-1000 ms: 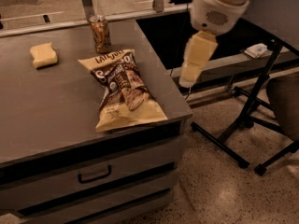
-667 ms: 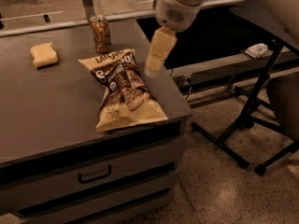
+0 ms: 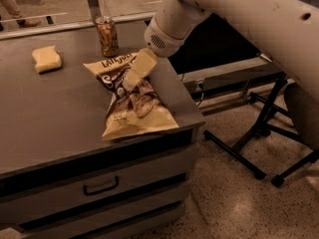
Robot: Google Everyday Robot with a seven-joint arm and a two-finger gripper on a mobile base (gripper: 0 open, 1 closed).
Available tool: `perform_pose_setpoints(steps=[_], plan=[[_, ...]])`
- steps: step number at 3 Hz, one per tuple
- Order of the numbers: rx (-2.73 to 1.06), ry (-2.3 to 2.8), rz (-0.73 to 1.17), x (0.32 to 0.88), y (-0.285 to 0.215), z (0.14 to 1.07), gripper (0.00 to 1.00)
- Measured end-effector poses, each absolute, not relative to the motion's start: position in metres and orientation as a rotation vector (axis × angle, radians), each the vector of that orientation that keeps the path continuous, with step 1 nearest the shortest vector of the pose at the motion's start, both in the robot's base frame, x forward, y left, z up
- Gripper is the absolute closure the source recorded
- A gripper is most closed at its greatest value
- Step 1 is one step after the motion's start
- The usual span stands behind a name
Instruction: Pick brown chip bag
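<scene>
We start with the counter (image 3: pixel 55 113), which carries everything and has not changed. The arm (image 3: pixel 239 14) is what has moved. A second ago it hung out past the counter's right edge, over the dark gap. Since then it has swung left across that edge and now reaches in from the upper right.

The brown chip bag (image 3: pixel 132 108) has not shifted. It lies flat near the counter's front right corner. Its long axis runs from the back of the counter toward the front edge, slanting slightly right as it comes nearer. The lettered pale end points back toward the can, and the other pale end sits just at the front edge.

The swing has brought the tool (image 3: pixel 130 81) over the far half of the bag, above its dark centre and angled down and to the left. It is fully open, we cannot tell whether it touches the bag, and nothing shows it holding anything.

We judge the approach nearly done, with the lowering, closing and lift still to come.

The small can (image 3: pixel 107 36) stands just behind the bag. The pale block (image 3: pixel 47 59) lies well apart to the left.
</scene>
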State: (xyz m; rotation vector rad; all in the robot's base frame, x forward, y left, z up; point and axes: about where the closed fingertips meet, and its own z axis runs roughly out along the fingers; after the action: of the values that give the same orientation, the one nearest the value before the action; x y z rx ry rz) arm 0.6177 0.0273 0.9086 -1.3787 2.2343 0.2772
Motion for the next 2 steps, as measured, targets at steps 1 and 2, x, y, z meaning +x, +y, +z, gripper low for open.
perform_pose_setpoints(steps=[1,2], plan=[[-1.34,2.248,0.292,0.6189,0.0316,0.9041,0.0],[-1.328,2.249,0.355,0.6149,0.0323,0.8999,0.0]])
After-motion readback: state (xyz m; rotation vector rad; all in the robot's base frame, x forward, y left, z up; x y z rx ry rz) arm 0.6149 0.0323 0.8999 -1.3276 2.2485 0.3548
